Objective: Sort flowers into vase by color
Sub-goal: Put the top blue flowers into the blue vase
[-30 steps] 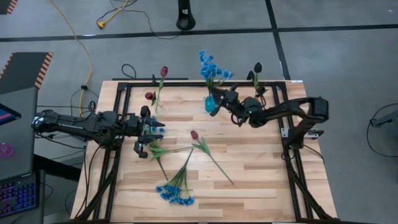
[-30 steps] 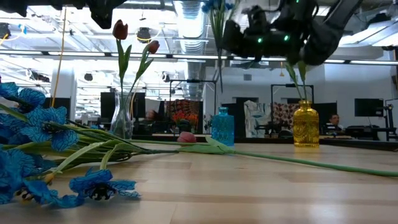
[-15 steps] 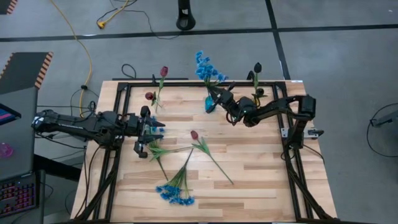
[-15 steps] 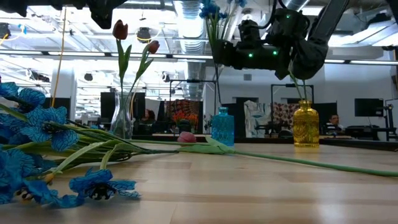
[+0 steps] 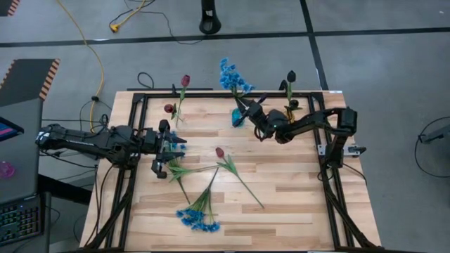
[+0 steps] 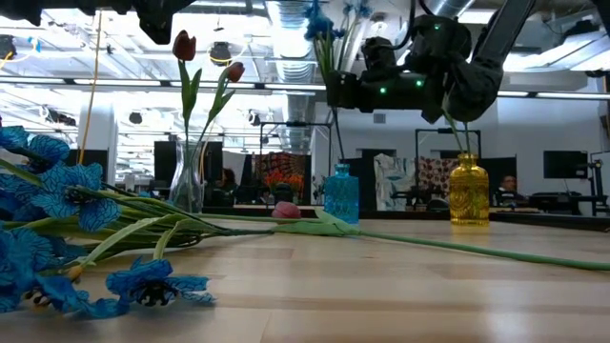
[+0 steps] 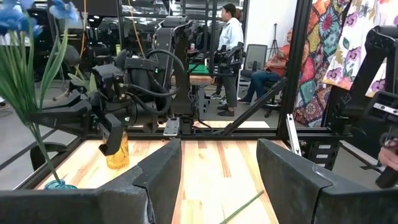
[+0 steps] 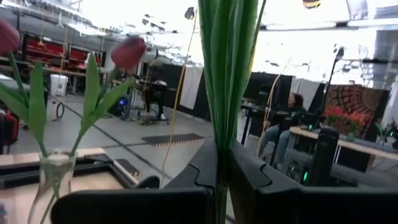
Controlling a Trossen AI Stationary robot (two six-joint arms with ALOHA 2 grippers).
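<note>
A: Why is the right gripper (image 5: 247, 111) parked over the blue vase (image 6: 340, 193)?
B: It's clamped on the blue flower (image 5: 230, 76) stems, lining them up above the neck.
A: Left gripper (image 5: 171, 145)?
B: Half open, empty, waiting well left of that vase.

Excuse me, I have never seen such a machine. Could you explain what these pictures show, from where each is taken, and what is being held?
These are two dark robot arms at a wooden table, sorting artificial flowers into vases. One picture looks straight down, one looks level across the table top, and two come from cameras on the arms' wrists.

The right end effector is shut on the green stem of a blue flower bunch, held above a small blue vase. The left end effector is open and holds nothing.

A clear vase already holds red tulips; a yellow vase stands at the back right. On the table lie another blue bunch and a loose red tulip.
</note>
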